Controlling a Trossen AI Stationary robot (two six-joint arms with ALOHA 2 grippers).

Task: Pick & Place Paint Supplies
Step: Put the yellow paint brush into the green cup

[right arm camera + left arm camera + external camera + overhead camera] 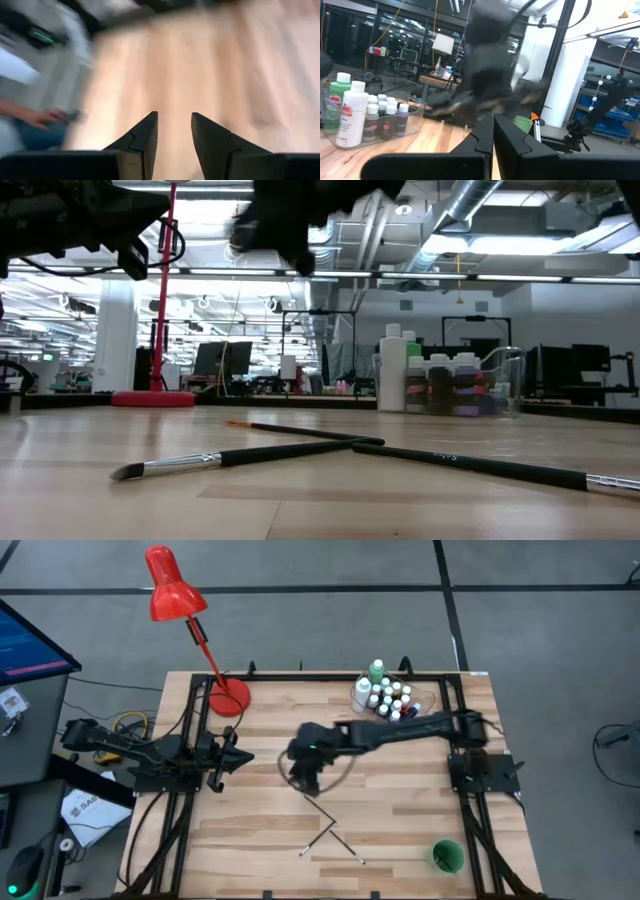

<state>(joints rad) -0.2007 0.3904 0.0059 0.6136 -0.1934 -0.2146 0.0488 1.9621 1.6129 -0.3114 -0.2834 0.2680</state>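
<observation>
Three thin dark paintbrushes [330, 830] lie crossed on the wooden table near its front middle; in the low view they lie flat [250, 455]. Small white-capped paint bottles and a taller green and a taller white bottle [385, 698] stand in a clear tub at the far right [440, 380]. My right gripper [174, 117] hangs above the table's middle [303, 778], just beyond the brushes' far ends, open and with nothing between its fingers. My left gripper [493, 120] waits shut at the table's left edge [228, 755].
A red desk lamp [228, 698] stands on the far left of the table. A green cup [447, 857] sits at the near right corner. Black frame rails [455, 710] run along the table's sides. A person's hand [42, 117] shows beyond the table's edge.
</observation>
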